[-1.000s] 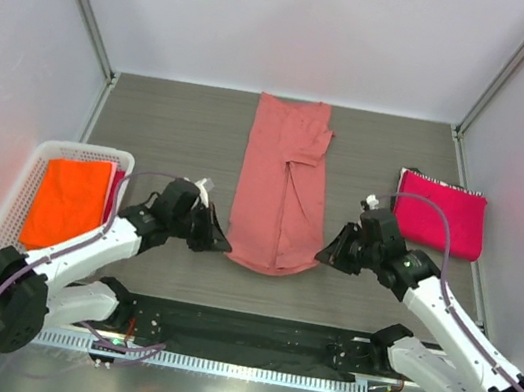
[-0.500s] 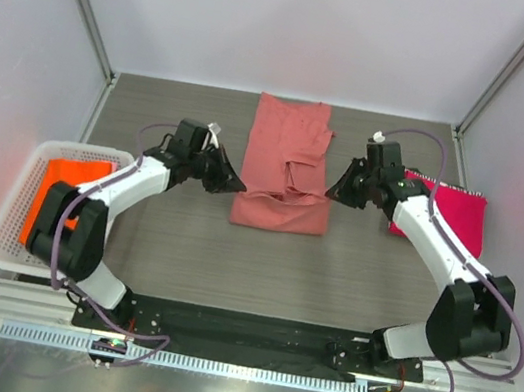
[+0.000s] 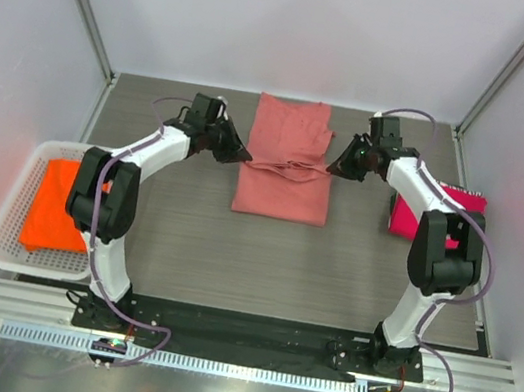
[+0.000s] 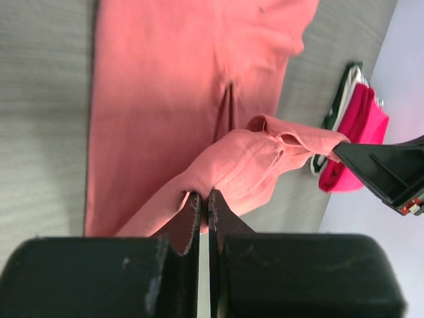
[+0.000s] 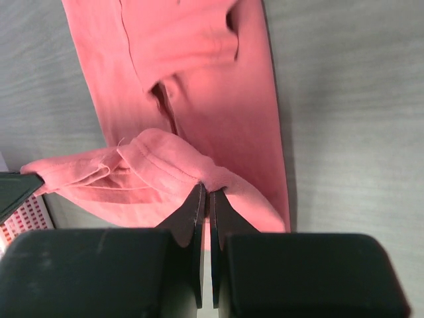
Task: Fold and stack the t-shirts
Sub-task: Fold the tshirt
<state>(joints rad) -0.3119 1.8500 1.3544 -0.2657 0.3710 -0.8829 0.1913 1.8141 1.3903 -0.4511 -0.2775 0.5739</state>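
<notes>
The salmon-pink t-shirt (image 3: 282,187) lies lengthwise in the middle of the table, its near hem lifted and carried back over the shirt. My left gripper (image 3: 242,156) is shut on the hem's left corner (image 4: 199,189). My right gripper (image 3: 333,168) is shut on the right corner (image 5: 209,185). The hem hangs slack between them above the lower layer (image 4: 159,79), which also shows in the right wrist view (image 5: 218,99). The folded magenta t-shirt (image 3: 409,212) lies at the right, partly behind the right arm. The orange t-shirt (image 3: 49,204) lies in the basket.
A white lattice basket (image 3: 8,222) stands at the left table edge. Grey walls close in the left, back and right sides. A black rail (image 3: 238,332) runs along the near edge by the arm bases.
Both grippers have carried the shirt's near hem away from the bases toward the back of the table, so the shirt is now doubled over and shorter. Both arms are stretched farther out.
</notes>
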